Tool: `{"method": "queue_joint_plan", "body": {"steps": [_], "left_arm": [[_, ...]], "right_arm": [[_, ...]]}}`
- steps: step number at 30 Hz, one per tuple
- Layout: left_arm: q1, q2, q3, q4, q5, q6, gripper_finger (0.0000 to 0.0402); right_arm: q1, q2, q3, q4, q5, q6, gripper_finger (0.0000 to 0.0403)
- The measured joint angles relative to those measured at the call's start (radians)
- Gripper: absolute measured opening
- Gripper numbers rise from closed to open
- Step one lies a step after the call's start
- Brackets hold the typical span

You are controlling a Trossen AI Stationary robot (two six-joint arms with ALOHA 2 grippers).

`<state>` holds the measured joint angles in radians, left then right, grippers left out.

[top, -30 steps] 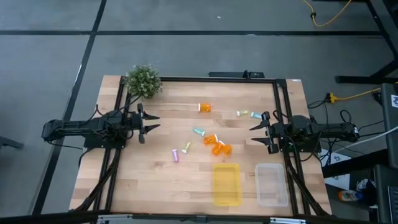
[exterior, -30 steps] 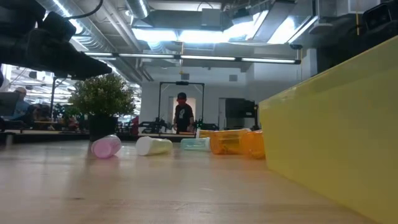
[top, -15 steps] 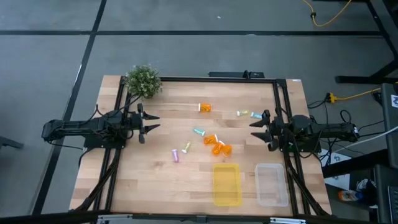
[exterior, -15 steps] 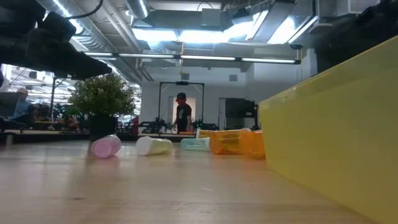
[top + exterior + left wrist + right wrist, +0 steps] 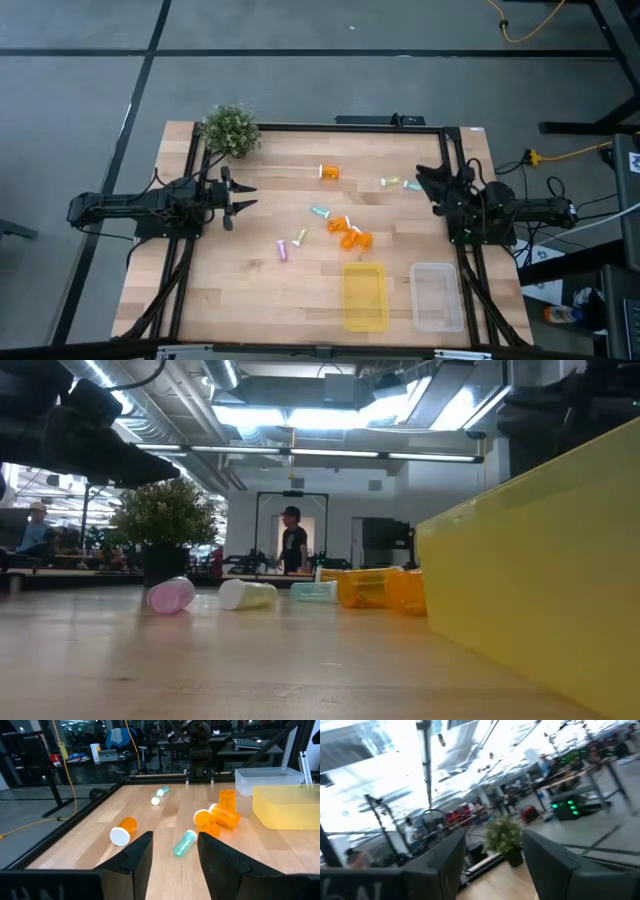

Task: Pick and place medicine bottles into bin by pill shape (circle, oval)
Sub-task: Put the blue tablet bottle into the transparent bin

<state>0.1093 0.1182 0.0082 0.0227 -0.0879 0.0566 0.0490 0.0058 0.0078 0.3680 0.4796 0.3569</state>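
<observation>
Small orange and pale medicine bottles (image 5: 347,232) lie scattered on the wooden tabletop (image 5: 250,290) — none binned; both bins look empty, both grippers' fingers apart, empty.

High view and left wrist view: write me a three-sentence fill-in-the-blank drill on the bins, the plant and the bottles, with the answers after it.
1. The yellow bin sits beside a ____ bin at the table's near edge.
2. The leafy plant stands at a table corner on the ____ arm's side.
3. In the left wrist view, the orange bottle lying apart from the orange cluster has a ____ cap.

Answers: clear; left; white
</observation>
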Motion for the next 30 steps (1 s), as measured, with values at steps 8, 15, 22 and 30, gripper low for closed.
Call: {"method": "queue_joint_plan", "body": {"steps": [8,15,22,30], "left_arm": [[0.000,0.000,0.000,0.000,0.000,0.005,0.0149],[0.000,0.000,0.000,0.000,0.000,0.009,0.0149],[0.000,0.000,0.000,0.000,0.001,-0.047,0.0149],[0.000,0.000,0.000,0.054,0.001,-0.280,0.0149]], "right_arm": [[0.000,0.013,0.000,-0.030,0.061,0.033,0.0197],[0.000,0.027,0.000,-0.067,0.042,0.136,0.0197],[0.000,0.054,0.000,-0.061,-0.031,0.411,0.0197],[0.000,0.181,0.059,0.142,-0.124,0.454,0.0197]]}}
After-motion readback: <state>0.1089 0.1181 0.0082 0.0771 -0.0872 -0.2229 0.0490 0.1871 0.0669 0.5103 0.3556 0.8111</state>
